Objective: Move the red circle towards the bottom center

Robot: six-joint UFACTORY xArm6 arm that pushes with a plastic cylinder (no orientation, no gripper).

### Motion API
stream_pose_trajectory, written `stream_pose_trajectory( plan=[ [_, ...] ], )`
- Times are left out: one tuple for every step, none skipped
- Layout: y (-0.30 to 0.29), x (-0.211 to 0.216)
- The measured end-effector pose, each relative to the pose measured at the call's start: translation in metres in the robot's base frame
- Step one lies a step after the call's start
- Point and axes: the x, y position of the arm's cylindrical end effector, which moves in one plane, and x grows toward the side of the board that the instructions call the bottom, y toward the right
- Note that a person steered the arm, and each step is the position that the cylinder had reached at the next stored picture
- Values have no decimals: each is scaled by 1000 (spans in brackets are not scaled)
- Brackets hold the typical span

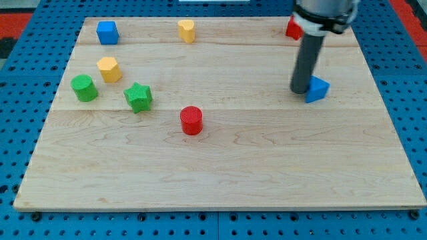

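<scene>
The red circle [191,120] stands on the wooden board [220,173], a little left of the middle. My tip [300,91] rests on the board at the view's right, touching the left side of a blue triangular block [317,89]. The tip is far to the right of the red circle and slightly above it in the view.
A green star [138,97], a green round block [84,88] and a yellow hexagon [109,69] sit at the left. A blue cube [107,32] and a yellow block [186,31] lie near the top edge. A red block [292,29] is partly hidden behind the arm.
</scene>
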Motion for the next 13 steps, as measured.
stream_pose_trajectory(
  plan=[
    [21,7],
    [-28,13],
    [-48,13],
    [-48,13],
    [-48,11],
    [-48,9],
    [-108,9],
    [-147,9],
    [-148,9],
    [-148,9],
    [-157,34],
    [-178,58],
    [-199,41]
  ],
)
